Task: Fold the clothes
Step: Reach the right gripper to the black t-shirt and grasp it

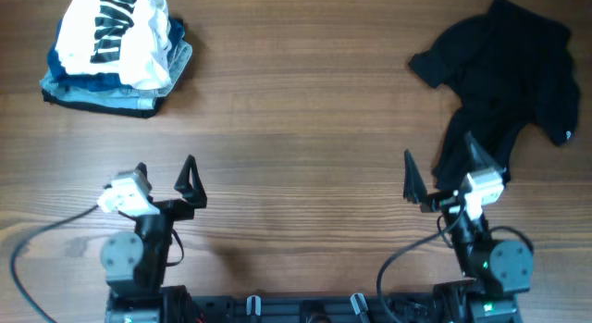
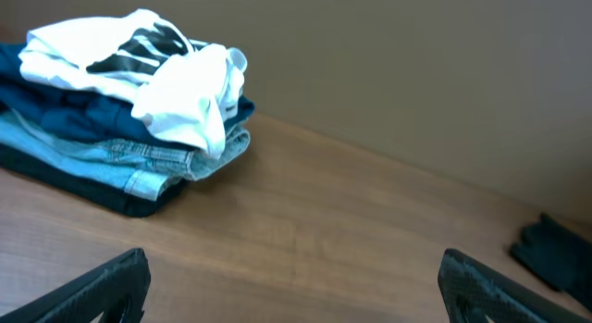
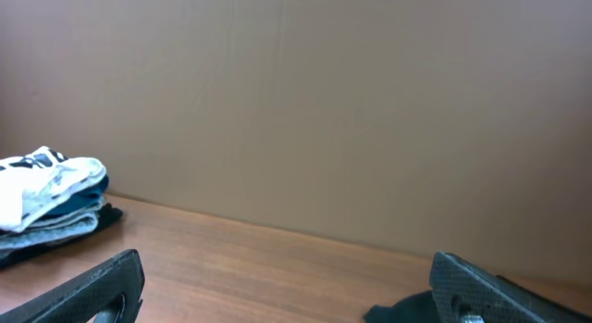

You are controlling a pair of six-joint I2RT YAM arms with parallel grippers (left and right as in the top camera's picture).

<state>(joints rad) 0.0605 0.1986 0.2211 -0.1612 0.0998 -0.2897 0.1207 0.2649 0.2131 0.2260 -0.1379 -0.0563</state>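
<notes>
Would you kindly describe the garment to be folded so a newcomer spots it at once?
On the wooden table, look to the far corner on the robot's right. A crumpled black T-shirt lies there; the folded pile far left is white and denim.

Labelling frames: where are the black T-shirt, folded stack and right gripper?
black T-shirt (image 1: 509, 73), overhead view, crumpled body
folded stack (image 1: 111, 36), overhead view, white top garment
right gripper (image 1: 437, 147), overhead view, between fingertips

Open desk (image 1: 296, 110) through the middle
A folded stack (image 1: 116, 59) blocks the far-left corner; the black T-shirt (image 1: 504, 64) (crumpled) fills the far right.
</notes>
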